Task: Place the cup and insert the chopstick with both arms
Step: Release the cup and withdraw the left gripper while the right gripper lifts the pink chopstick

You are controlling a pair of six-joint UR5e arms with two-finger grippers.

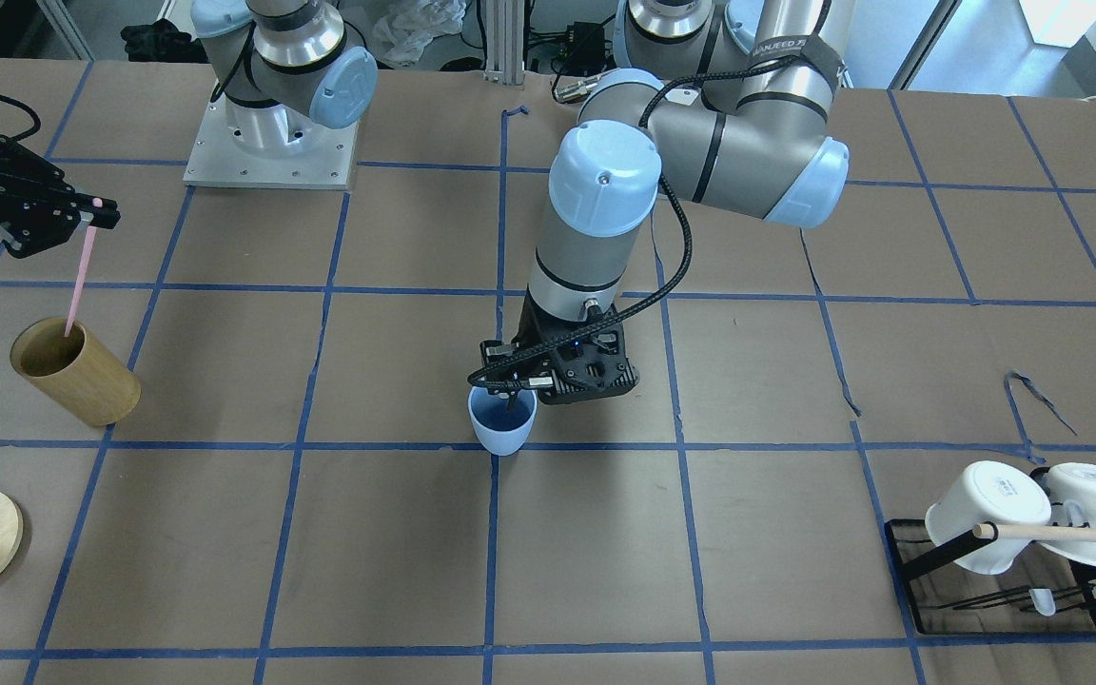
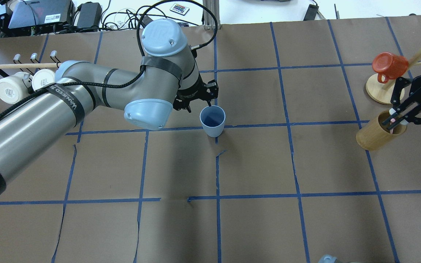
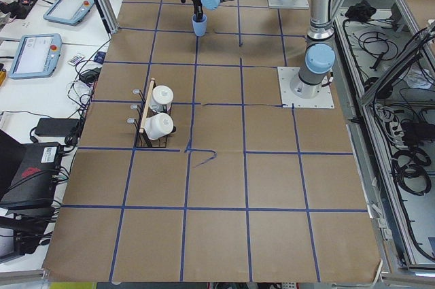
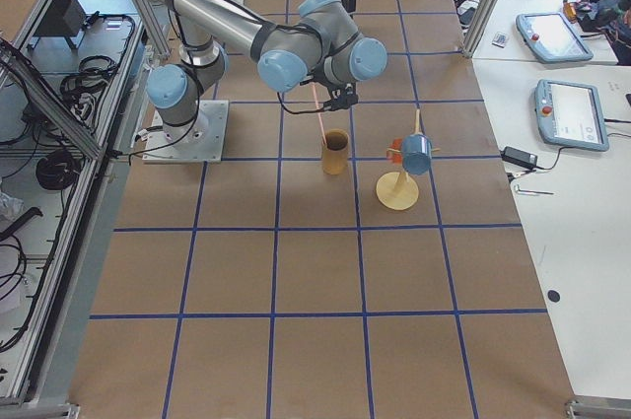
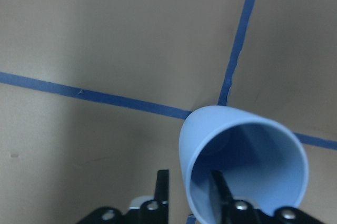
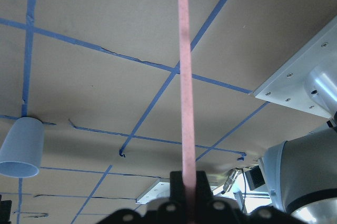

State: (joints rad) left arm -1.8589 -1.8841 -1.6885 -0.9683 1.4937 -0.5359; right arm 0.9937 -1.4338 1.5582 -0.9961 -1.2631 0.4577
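The light blue cup (image 1: 503,421) stands upright on the table near its middle, also in the overhead view (image 2: 212,120) and the left wrist view (image 5: 245,166). My left gripper (image 1: 510,392) hangs over its rim, one finger inside and one outside, with a small gap to the wall on both sides, so it is open. My right gripper (image 1: 99,215) is shut on a pale pink chopstick (image 1: 78,278), which hangs nearly upright. Its lower end is in the mouth of the tan wooden cylinder (image 1: 77,373). The chopstick also shows in the right wrist view (image 6: 185,76).
A black rack with two white mugs (image 1: 986,514) and a wooden rod stands at the table's end on my left. An orange mug on a wooden stand (image 2: 389,65) is beside the tan cylinder. The right arm's base plate (image 1: 272,157) is behind.
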